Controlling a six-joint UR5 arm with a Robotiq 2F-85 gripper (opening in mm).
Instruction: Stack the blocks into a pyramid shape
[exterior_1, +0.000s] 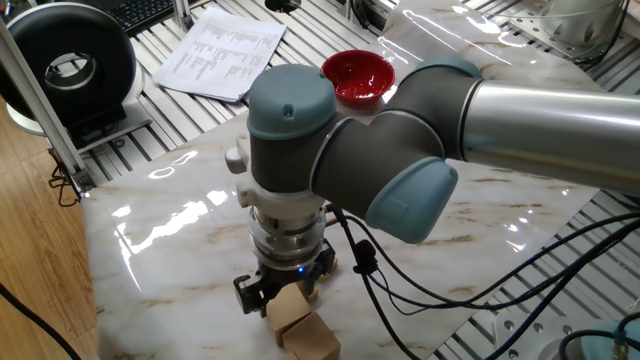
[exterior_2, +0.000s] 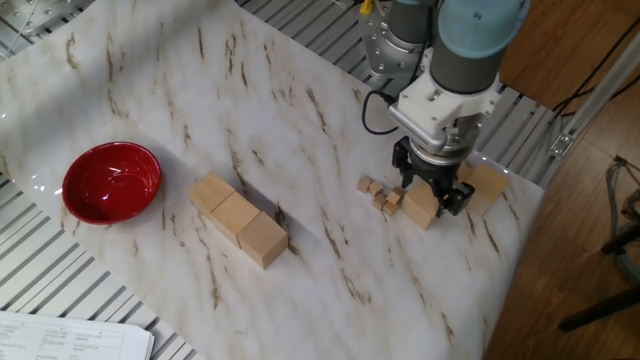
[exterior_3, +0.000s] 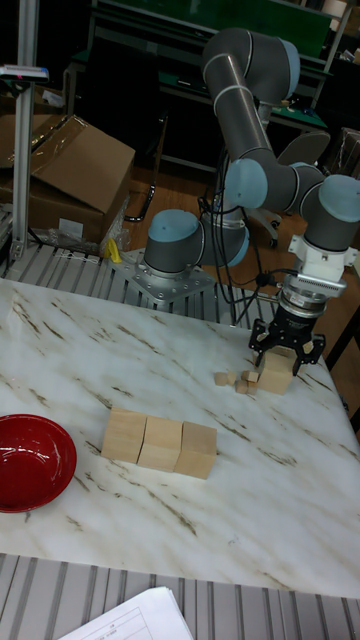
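Observation:
My gripper (exterior_2: 428, 196) stands near the table's right corner, open around one of the blocks (exterior_2: 420, 208). The fingers flank its sides and the block sits on the marble. The same block (exterior_1: 288, 308) shows under the gripper (exterior_1: 284, 296) in one fixed view, and again (exterior_3: 277, 372) in the tall fixed view below the gripper (exterior_3: 286, 356). Another block (exterior_2: 488, 186) lies just right of it by the table edge. Three blocks (exterior_2: 238, 218) lie side by side in a row mid-table. No stepped stack stands anywhere.
A red bowl (exterior_2: 112, 181) sits at the left of the marble table (exterior_2: 300, 290). Several tiny wooden cubes (exterior_2: 378, 193) lie just left of the block between the open fingers. Papers (exterior_1: 222, 48) lie beyond the bowl, and cables (exterior_1: 400, 290) trail from the wrist.

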